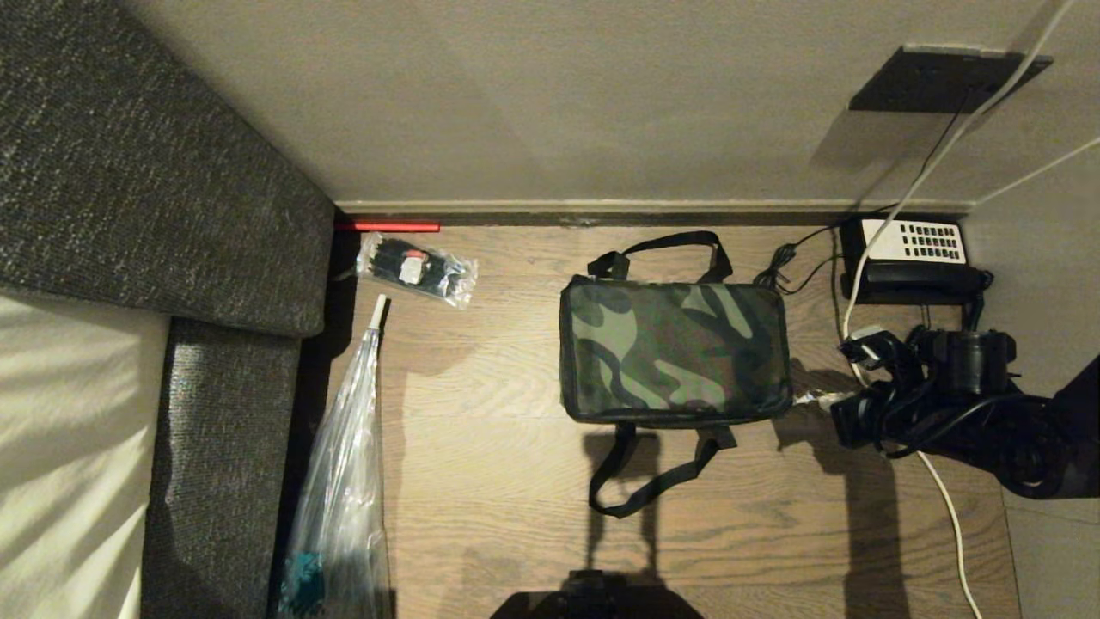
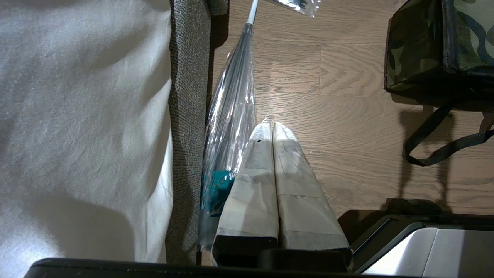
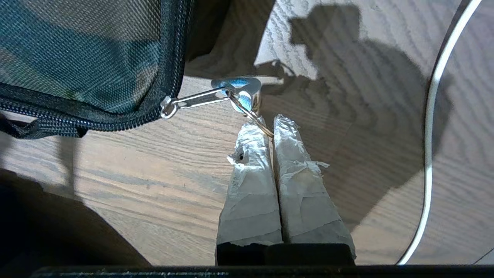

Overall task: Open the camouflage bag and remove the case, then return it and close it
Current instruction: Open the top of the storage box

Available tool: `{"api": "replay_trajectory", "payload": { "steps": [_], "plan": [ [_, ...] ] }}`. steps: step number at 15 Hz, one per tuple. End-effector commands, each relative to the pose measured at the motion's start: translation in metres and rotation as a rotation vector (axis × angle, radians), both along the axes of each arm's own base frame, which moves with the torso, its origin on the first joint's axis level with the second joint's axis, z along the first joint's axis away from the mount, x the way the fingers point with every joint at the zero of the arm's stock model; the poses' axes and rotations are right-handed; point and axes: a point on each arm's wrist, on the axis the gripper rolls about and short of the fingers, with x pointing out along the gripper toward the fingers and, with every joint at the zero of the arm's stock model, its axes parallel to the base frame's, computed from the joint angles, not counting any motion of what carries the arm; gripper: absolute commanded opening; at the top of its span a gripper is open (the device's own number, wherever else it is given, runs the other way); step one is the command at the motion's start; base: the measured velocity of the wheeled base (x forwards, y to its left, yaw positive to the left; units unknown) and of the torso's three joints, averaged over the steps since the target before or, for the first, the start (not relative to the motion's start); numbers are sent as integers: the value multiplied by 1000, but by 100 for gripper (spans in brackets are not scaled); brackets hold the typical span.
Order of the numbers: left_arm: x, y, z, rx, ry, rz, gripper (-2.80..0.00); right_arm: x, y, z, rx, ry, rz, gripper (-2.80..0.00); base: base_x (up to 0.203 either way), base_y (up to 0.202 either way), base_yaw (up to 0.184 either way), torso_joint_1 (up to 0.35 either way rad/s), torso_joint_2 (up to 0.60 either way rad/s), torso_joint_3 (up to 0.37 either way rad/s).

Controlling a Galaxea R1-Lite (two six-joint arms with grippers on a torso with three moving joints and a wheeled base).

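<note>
Head view: camouflage bag (image 1: 675, 351) flat on wood floor (image 1: 481, 447), lid zipped, roughly mid-frame; one black strap handle (image 1: 662, 249) toward the wall, the other (image 1: 644, 473) toward the robot. Right gripper (image 1: 816, 401) at bag's right side, near the corner closest to the robot, arm coming in from right edge. No telling from here what the tips pinch. Also only here: black telephone (image 1: 913, 258) w/ white keypad by the wall, beyond the right arm; small clear packet (image 1: 416, 269) of black items left of bag, well apart; sofa (image 1: 163, 198) at far left.

Right wrist view fills the gap: taped fingertips (image 3: 251, 143) pressed together on a thin metal ring (image 3: 251, 114) hooked through the zipper pull (image 3: 197, 99); pull drawn out level from the bag's corner, slider at end of zip (image 3: 115, 119). Bag fabric (image 3: 77, 50) just beside tips, not touched by them, only the ring gripped. White cable (image 3: 432, 127) on floor on the far side.

Left wrist view: left gripper (image 2: 270, 127) closed on nothing, tips together, over bare floor next to folded clear plastic umbrella (image 2: 231, 116) along the sofa edge. Camo bag well apart from it, in frame corner (image 2: 424, 50). Left arm not seen in head view.

Case not visible in any view.
</note>
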Motion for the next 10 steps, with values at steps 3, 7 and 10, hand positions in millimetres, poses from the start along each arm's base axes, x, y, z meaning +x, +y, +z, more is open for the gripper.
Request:
{"api": "replay_trajectory", "payload": {
  "steps": [3,7,10],
  "plan": [
    [0,0,-1,0,3,0,-280,3,0,4,-3,-25,4,-280,0,0,0,0,0,0],
    [0,0,-1,0,5,0,-280,9,-1,7,-4,-45,5,-280,0,0,0,0,0,0],
    [0,0,-1,0,5,0,-280,10,0,8,-2,-50,7,-280,0,0,0,0,0,0]
  ]
}}
